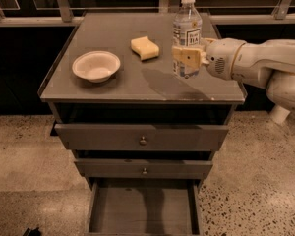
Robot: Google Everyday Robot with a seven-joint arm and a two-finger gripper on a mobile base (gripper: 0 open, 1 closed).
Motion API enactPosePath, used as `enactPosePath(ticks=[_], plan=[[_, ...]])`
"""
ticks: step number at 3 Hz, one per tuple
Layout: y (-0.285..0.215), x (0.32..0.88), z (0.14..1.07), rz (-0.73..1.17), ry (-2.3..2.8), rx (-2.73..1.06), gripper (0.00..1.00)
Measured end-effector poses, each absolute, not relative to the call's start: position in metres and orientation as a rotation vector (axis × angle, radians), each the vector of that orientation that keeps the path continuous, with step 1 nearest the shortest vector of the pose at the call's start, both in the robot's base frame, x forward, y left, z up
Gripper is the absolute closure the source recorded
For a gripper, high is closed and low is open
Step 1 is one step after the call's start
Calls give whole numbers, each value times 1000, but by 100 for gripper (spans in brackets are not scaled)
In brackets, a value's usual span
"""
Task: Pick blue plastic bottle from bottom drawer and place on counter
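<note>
Clear plastic, white cap, blue-and-white label: the bottle (187, 28) is upright over the right front of the counter (113, 90), long axis vertical. The gripper (188, 57) reaches in from the right, its pale yellow fingers (184, 55) pinched across the bottle's lower half. Whether the base touches the matte grey top, I can't tell; a shadow lies just left of it. So the coming move, I'd say, is straight down, then let go. The bottom drawer (142, 208) hangs open below, a shallow grey box. A round white bowl (96, 65) and a yellow sponge (144, 48) sit to the left, apart from the bottle.
</note>
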State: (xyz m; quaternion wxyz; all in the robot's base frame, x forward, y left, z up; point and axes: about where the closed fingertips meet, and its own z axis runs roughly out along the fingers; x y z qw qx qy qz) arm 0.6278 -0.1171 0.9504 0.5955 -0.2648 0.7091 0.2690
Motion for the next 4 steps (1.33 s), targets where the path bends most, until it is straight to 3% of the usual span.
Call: enactPosePath(ticks=[2, 4], plan=[[-124, 679, 914, 713, 1671, -573, 100], [-122, 680, 914, 683, 1651, -612, 58]])
